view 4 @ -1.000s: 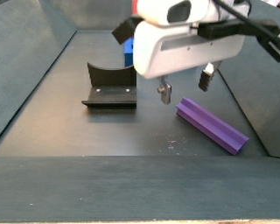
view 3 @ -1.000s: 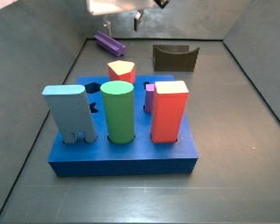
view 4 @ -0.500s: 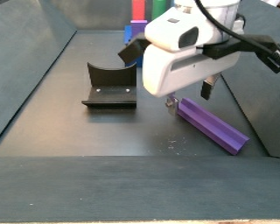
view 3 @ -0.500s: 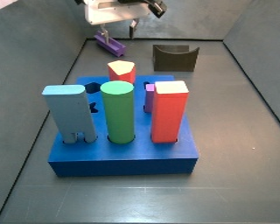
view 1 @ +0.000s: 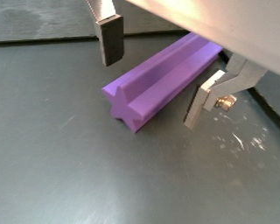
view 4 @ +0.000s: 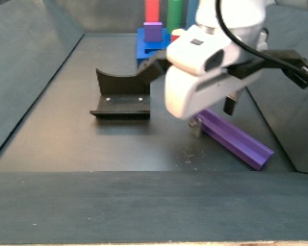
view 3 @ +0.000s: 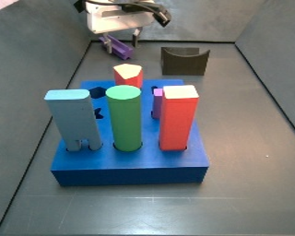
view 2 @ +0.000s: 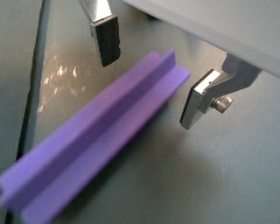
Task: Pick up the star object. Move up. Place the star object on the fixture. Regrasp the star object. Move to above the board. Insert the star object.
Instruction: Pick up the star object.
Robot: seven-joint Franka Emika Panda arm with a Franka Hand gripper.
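The star object is a slim purple ridged peg lying flat on the dark floor, seen in both wrist views. My gripper is open and lowered over it, one finger on each side with a gap to each. In a side view the gripper hangs at the far left corner over the star object. The white hand covers one end of the star object. The fixture stands apart, and so does the blue board.
The board carries a green cylinder, a red block, a light blue block and a red peg. Sloped bin walls rise close beside the star object.
The gripper has come down from above the floor onto the star object, so its open fingers now straddle the peg. The peg itself has not moved.
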